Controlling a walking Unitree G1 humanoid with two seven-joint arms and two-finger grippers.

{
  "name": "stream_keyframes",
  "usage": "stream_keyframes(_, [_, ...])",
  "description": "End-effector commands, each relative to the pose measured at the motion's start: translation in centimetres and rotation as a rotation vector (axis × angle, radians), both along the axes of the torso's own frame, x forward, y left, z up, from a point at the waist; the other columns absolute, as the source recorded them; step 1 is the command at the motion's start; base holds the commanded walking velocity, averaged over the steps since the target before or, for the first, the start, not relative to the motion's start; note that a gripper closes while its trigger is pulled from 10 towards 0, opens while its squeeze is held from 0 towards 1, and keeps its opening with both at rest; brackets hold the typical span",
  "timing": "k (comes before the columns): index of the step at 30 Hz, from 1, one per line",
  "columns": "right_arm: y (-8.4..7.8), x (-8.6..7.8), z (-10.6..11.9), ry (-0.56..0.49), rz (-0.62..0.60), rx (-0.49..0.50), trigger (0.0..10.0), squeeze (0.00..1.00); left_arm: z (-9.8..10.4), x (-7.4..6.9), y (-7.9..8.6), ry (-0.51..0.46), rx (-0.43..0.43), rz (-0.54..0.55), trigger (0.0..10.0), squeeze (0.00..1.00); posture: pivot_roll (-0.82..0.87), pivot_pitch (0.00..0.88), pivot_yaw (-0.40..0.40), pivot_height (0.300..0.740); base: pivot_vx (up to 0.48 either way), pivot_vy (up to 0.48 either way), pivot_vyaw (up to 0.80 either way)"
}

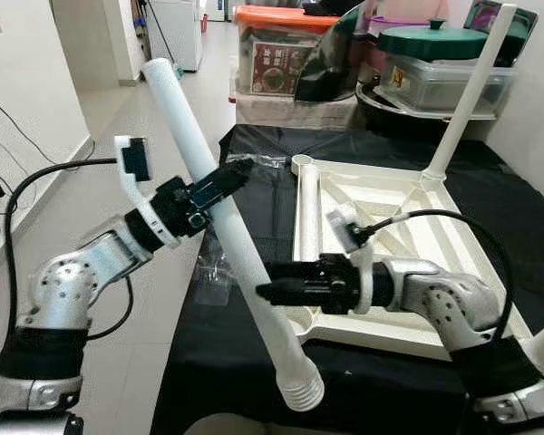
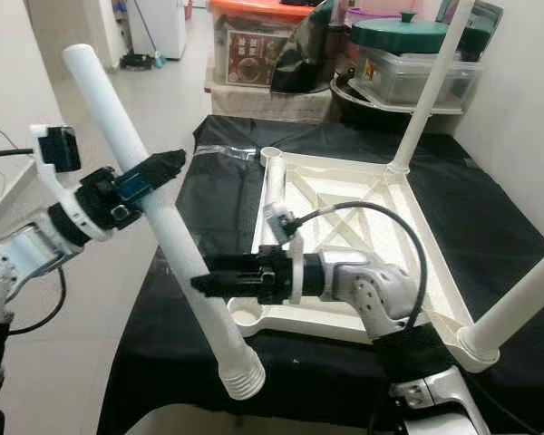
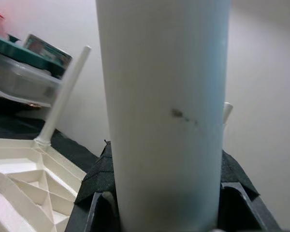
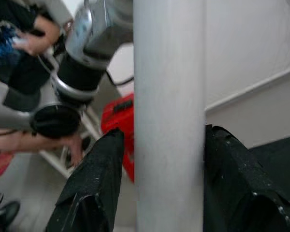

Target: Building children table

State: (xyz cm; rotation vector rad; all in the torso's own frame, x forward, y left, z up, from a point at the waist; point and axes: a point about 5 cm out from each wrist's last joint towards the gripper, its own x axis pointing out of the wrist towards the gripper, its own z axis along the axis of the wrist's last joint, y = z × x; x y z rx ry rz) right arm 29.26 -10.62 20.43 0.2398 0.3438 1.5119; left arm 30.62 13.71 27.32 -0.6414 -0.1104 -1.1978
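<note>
Table leg (image 1: 227,227): slanting across frame centre, threaded end low, only the left gripper gripping it.
Left gripper (image 1: 225,181): jaws clenching the leg's upper half, left of centre.
Right gripper (image 1: 274,290): jaws open around the leg's lower half.
Tabletop (image 1: 381,204): lying upside down on the black-draped worktop (image 1: 490,181), right of centre, one leg (image 1: 467,91) standing at its far corner.
</note>
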Motion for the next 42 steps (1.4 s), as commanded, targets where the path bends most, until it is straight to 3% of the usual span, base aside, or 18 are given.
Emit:
stream_keyframes(1, [0.9,-0.1,0.2,-0.008,0.034,-0.031,10.0,0.0,0.3,0.5,-0.3,-0.02,0.01,0.012,10.0,0.0,0.06,0.029,-0.059,0.74,0.0,0.0,0.0])
stream_keyframes(19, [3.4,0.3,-0.1,-0.005,0.056,-0.145,10.0,0.0,0.0,2.1,-1.5,-0.042,0.032,0.012,10.0,0.0,0.05,0.036,-0.055,0.74,0.0,0.0,0.0])
stream_keyframes(42, [4.0,0.1,-0.9,0.002,0.058,-0.198,10.0,0.0,0.0,3.2,-1.2,-0.058,0.037,0.041,10.0,0.0,0.05,0.039,-0.055,0.74,0.0,0.0,0.0])
